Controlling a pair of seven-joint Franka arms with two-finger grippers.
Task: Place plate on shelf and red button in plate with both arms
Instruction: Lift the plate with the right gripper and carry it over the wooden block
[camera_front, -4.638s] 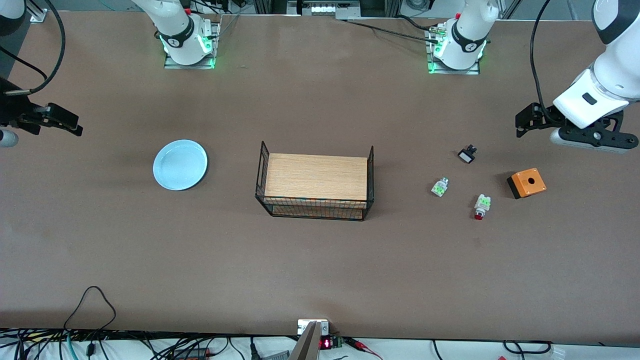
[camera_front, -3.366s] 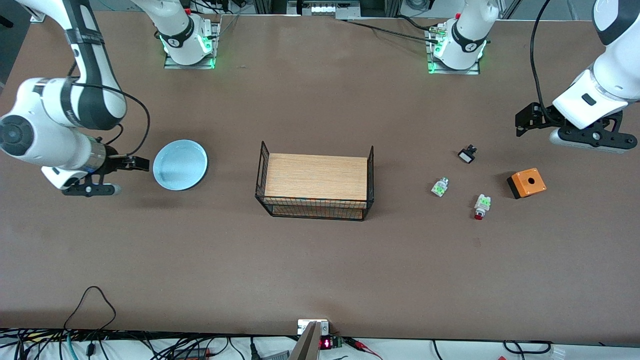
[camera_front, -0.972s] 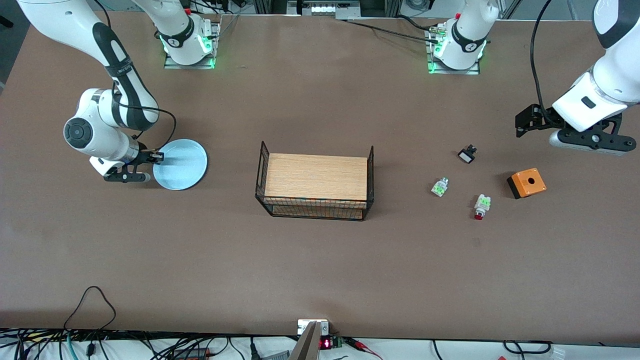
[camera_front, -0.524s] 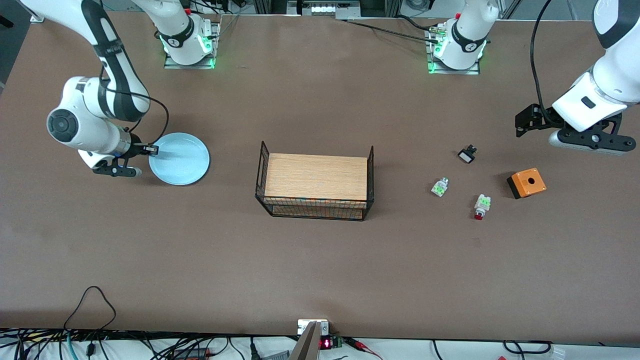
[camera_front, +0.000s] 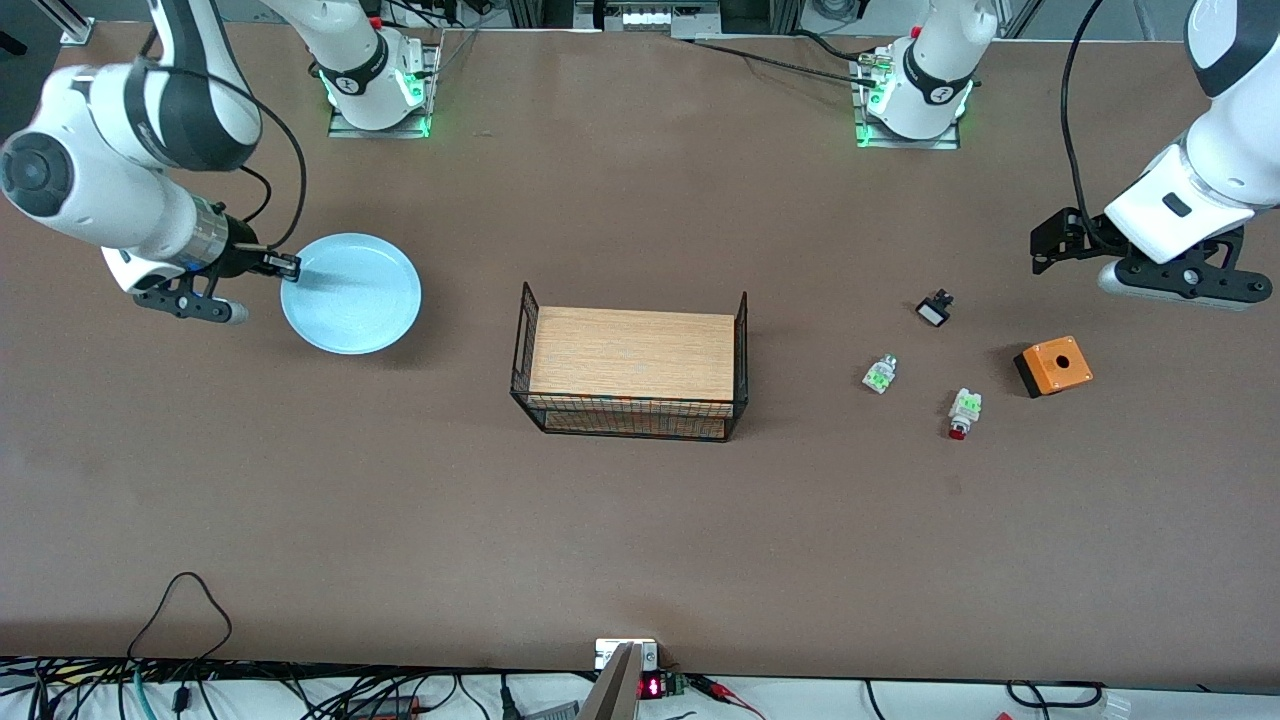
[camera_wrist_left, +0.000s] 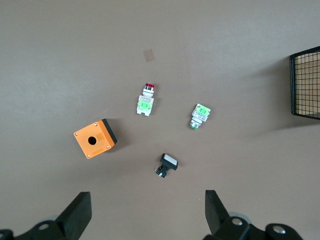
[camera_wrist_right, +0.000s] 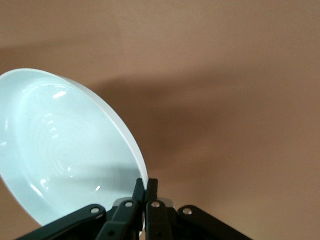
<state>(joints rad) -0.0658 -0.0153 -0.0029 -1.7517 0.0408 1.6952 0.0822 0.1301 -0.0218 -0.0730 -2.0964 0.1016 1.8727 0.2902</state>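
Observation:
The pale blue plate (camera_front: 352, 295) (camera_wrist_right: 65, 150) hangs tilted above the table near the right arm's end. My right gripper (camera_front: 290, 265) (camera_wrist_right: 146, 184) is shut on its rim, one finger inside and one outside. The red button (camera_front: 960, 412) (camera_wrist_left: 146, 98) lies on the table toward the left arm's end, its red cap pointing at the front camera. My left gripper (camera_front: 1045, 250) (camera_wrist_left: 146, 200) waits open and holds nothing, over bare table by the small parts.
A black wire basket (camera_front: 628, 430) (camera_wrist_left: 306, 82) with a wooden board stands mid-table. Near the red button lie a green-capped piece (camera_front: 879, 374) (camera_wrist_left: 200, 115), a black-and-white piece (camera_front: 934, 309) (camera_wrist_left: 168, 164) and an orange box (camera_front: 1053, 366) (camera_wrist_left: 95, 139).
My right gripper reached the plate, shut on its rim and has lifted it off the table over the last second. The left arm has not moved.

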